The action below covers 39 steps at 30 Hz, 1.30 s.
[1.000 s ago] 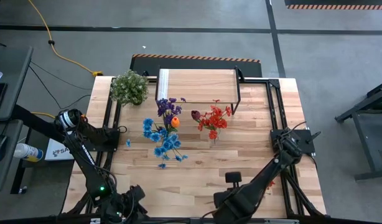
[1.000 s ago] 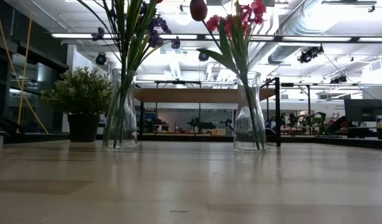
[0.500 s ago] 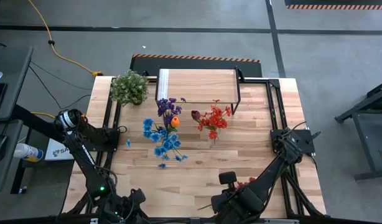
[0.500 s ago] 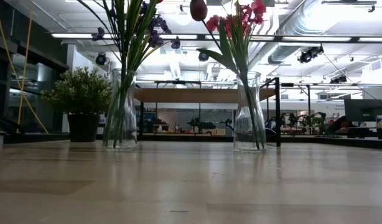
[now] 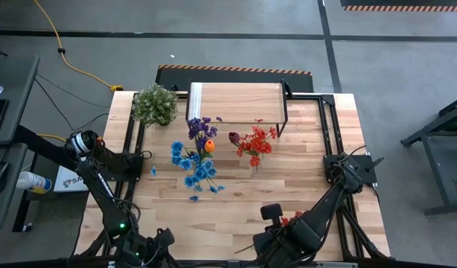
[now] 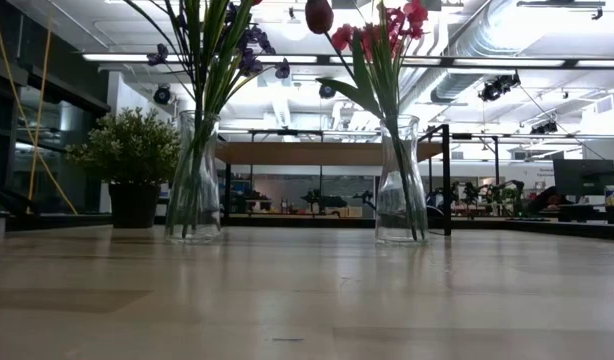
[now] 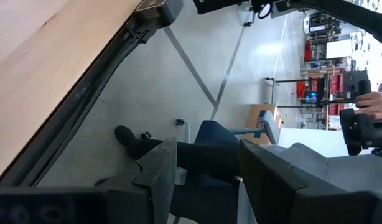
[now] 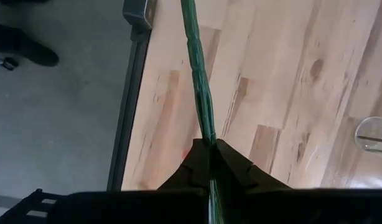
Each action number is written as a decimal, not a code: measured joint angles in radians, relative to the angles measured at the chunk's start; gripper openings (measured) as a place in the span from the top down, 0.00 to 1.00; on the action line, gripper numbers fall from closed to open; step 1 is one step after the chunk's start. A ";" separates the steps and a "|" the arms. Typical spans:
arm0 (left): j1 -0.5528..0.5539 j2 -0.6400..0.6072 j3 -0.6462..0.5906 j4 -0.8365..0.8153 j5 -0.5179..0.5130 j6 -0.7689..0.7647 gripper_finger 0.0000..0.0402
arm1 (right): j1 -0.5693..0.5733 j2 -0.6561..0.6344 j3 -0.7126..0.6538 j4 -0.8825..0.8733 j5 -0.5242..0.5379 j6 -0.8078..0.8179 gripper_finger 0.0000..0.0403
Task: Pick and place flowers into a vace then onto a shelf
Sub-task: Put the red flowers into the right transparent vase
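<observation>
Two clear glass vases stand on the table. The left vase [image 6: 195, 180] holds blue, purple and orange flowers [image 5: 195, 160]. The right vase [image 6: 400, 185] holds red and maroon flowers [image 5: 254, 143]. The shelf [image 5: 236, 100] stands behind them at the far edge. My right gripper [image 8: 209, 149], at the near edge [image 5: 282, 227], is shut on a green flower stem [image 8: 197, 68]; red bloom shows by the arm [image 5: 289, 219]. My left gripper [image 7: 200, 171] is open at the near left edge [image 5: 160, 240], pointing off the table. My right gripper pinches the green stem [image 8: 208, 134] between its two shut fingers. The stem runs straight out ahead of the fingers, lifted above the tabletop, its long bare end pointing away. The bloom end lies back behind the fingers, mostly hidden by the gripper.
A bushy potted plant [image 5: 154, 104] sits at the far left corner beside the shelf. Black metal frame rails [image 5: 329, 126] run along the table's sides. A person's legs [image 7: 178, 149] and a hand [image 7: 371, 106] show beyond the table in the left wrist view.
My right arm has swung a little toward the table's left along the near edge, carrying the flower; the red bloom has shifted left with it. The vases have stayed put and the left arm has moved a little.
</observation>
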 joint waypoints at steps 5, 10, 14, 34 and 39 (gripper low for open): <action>0.000 0.000 0.000 0.001 0.000 -0.001 0.48 | -0.002 -0.003 0.000 0.000 0.037 -0.027 1.00; 0.000 0.000 0.000 0.005 -0.001 -0.009 0.48 | -0.030 -0.042 -0.001 0.000 0.121 -0.052 1.00; 0.000 0.000 0.000 0.033 -0.002 -0.009 0.48 | -0.069 -0.103 -0.001 0.000 0.172 -0.067 1.00; 0.013 0.000 0.000 0.167 -0.083 -0.001 0.48 | -0.113 -0.386 -0.001 0.000 0.388 -0.123 1.00; 0.044 -0.003 0.000 0.177 -0.069 0.017 0.48 | -0.070 -0.460 -0.001 0.000 0.400 -0.062 1.00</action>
